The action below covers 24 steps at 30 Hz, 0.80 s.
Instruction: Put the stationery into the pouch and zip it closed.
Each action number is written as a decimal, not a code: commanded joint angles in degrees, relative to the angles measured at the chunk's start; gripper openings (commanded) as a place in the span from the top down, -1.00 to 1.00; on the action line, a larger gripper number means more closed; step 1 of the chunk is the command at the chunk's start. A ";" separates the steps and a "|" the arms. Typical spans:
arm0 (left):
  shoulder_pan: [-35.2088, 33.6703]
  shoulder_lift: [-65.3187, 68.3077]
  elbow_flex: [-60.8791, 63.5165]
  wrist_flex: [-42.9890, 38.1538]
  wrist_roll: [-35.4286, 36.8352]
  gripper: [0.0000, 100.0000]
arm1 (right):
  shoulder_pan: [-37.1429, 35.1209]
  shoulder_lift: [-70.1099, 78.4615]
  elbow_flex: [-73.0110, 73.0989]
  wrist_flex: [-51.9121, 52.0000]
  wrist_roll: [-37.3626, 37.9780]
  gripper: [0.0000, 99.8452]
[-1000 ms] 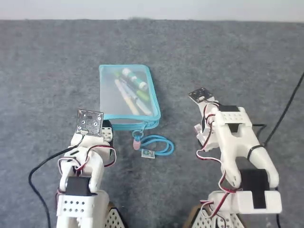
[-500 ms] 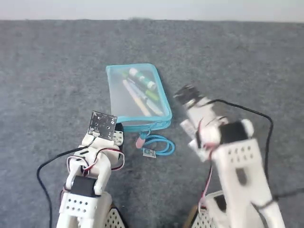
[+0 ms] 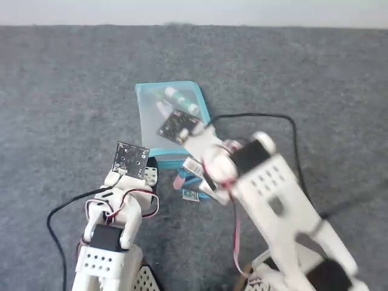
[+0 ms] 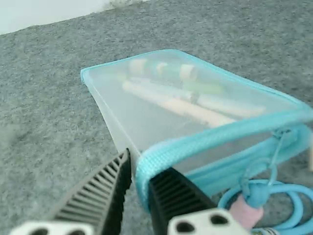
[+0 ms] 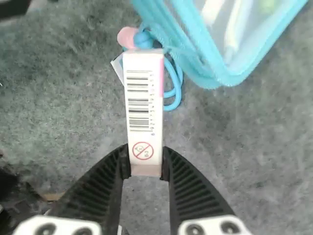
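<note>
On the pouch (image 4: pixel 161 112) rim, left gripper (image 4: pixel 142 169); box (image 5: pixel 142 98) in right gripper (image 5: pixel 144 160)

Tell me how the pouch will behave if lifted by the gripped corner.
Likely floppy: the pouch is thin translucent film, and its zip edge bends where the left gripper pinches it. Probably light, holding only a few pens. They may slide toward the low end if tilted. The right gripper holds a white block, so it can't support the sag.
</note>
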 commanded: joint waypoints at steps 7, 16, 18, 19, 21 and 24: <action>0.97 -0.44 -1.54 -1.58 0.97 0.98 | -0.48 23.25 -21.01 4.00 -5.01 0.98; 1.49 -0.44 -1.54 -1.58 0.79 0.98 | -0.48 35.82 -35.25 6.20 -9.93 0.98; 1.49 -0.44 -1.54 -1.49 0.79 0.98 | -0.48 38.37 -39.30 6.90 -11.96 0.98; 1.58 -0.44 -1.54 -1.49 0.79 0.98 | -0.48 39.52 -41.23 6.90 -12.84 0.98; 2.55 -0.44 -1.54 -1.41 0.79 0.98 | -0.48 41.71 -44.75 6.81 -14.42 0.98; 5.71 -0.79 -1.63 0.35 -0.44 0.98 | -0.48 44.70 -49.58 6.29 -16.26 0.98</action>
